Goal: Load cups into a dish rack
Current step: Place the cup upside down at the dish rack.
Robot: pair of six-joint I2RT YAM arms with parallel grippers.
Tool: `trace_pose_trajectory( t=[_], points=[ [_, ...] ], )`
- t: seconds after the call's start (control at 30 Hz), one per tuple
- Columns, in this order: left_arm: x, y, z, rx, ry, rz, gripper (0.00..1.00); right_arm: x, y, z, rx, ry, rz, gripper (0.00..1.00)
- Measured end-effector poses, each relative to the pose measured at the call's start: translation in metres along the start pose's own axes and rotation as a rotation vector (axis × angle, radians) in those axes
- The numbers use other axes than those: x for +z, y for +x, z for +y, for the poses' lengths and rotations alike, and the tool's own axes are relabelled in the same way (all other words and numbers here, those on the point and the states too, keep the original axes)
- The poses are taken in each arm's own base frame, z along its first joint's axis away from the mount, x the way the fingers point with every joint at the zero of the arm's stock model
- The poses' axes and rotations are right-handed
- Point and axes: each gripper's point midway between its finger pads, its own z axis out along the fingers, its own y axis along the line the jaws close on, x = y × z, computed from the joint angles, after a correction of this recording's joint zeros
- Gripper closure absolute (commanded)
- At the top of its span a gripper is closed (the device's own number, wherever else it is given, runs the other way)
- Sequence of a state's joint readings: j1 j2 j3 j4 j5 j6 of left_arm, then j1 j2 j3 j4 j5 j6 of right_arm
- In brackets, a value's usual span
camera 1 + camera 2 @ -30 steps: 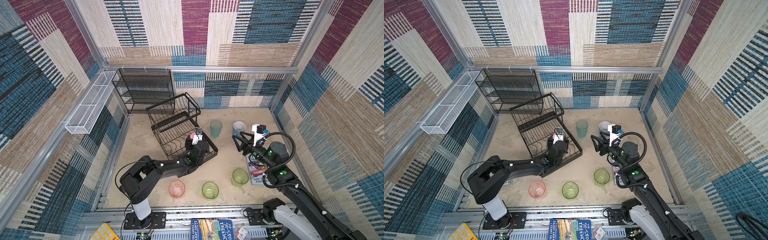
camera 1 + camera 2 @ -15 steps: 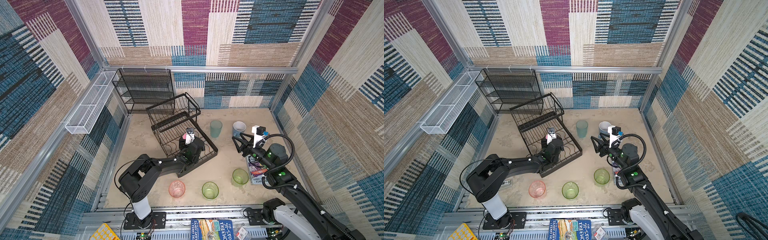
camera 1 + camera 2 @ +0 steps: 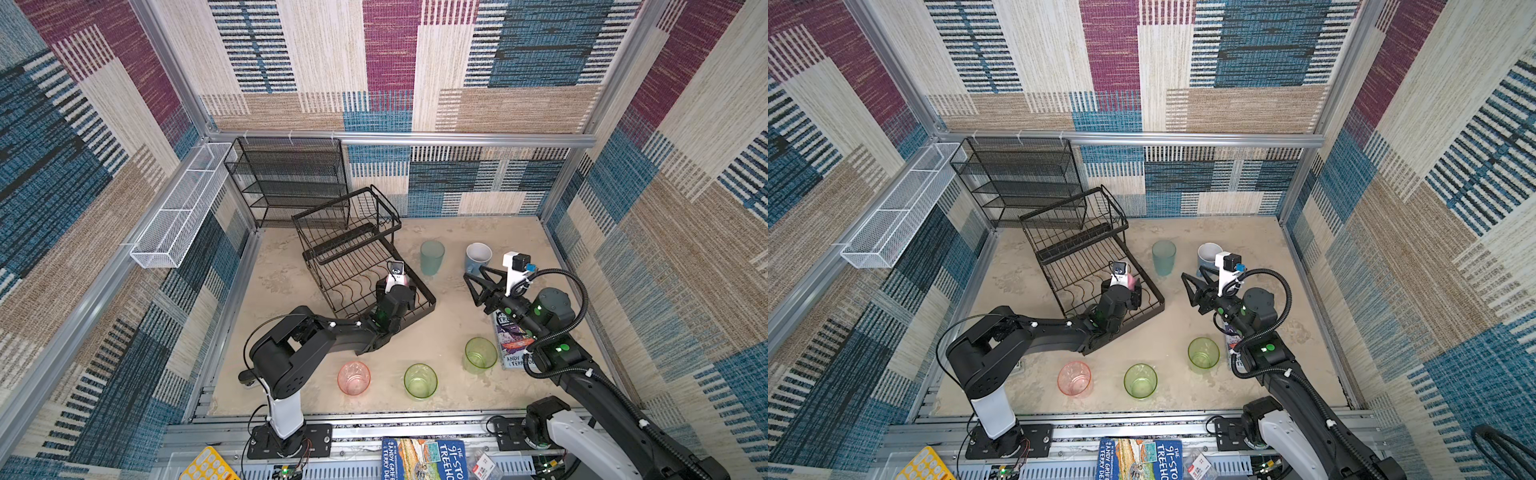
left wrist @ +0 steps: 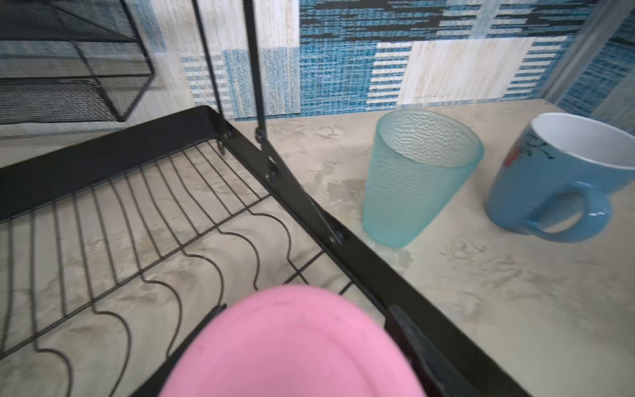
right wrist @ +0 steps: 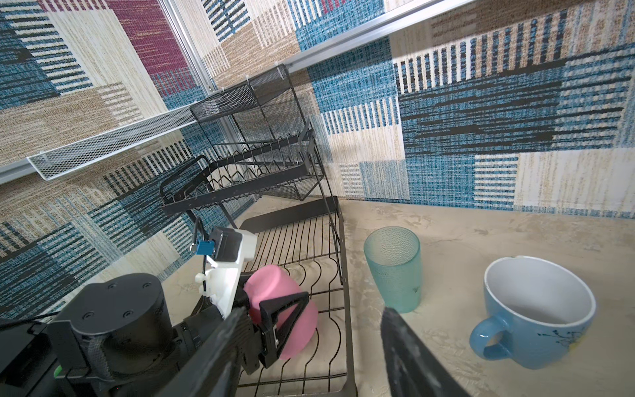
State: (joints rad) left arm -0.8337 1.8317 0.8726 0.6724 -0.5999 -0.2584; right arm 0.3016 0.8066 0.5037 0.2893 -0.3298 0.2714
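Note:
My left gripper (image 3: 400, 287) is shut on the opaque pink cup (image 5: 280, 292), which it holds tilted low over the wavy wires of the dish rack (image 3: 332, 257). Whether the cup touches the wires I cannot tell. In the left wrist view the pink cup (image 4: 292, 343) fills the space between my fingers. My right gripper (image 3: 473, 273) hangs open and empty just in front of the blue mug (image 3: 478, 257). The frosted teal cup (image 3: 432, 257) stands between the mug and the rack. Near the front edge stand a translucent pink cup (image 3: 353, 377) and two green cups (image 3: 420, 381) (image 3: 481, 353).
A black mesh shelf unit (image 3: 291, 178) stands behind the rack against the back wall. A white mesh trough (image 3: 178, 212) hangs on the left wall. A book (image 3: 509, 340) lies on the table under my right arm. Patterned walls close in three sides.
My left gripper swung a little to the left over the tray with the pink cup, then came back to about where it was. The right arm has barely moved.

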Motion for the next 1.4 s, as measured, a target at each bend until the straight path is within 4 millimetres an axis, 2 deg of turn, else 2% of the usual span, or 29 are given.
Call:
trace_pose_trajectory(
  t=[0.33, 0.73, 1.2, 1.37, 1.4],
  points=[
    [0.006, 0.008, -0.033, 0.004, 0.111, -0.002, 0.36, 0.0, 0.002, -0.001, -0.001, 0.003, 0.001, 0.35],
    [0.006, 0.014, -0.048, 0.024, 0.151, 0.005, 0.34, 0.0, 0.002, -0.002, -0.002, 0.009, 0.001, 0.34],
    [-0.001, 0.018, -0.058, 0.062, 0.169, 0.007, 0.12, -0.001, 0.003, -0.003, -0.003, 0.016, -0.002, 0.15],
    [-0.003, 0.017, -0.055, 0.075, 0.161, 0.002, 0.08, -0.002, 0.001, -0.004, -0.005, 0.024, -0.01, 0.09],
    [-0.004, 0.017, -0.053, 0.08, 0.155, 0.0, 0.03, -0.002, 0.001, -0.004, -0.009, 0.024, -0.011, 0.08]
  ],
)
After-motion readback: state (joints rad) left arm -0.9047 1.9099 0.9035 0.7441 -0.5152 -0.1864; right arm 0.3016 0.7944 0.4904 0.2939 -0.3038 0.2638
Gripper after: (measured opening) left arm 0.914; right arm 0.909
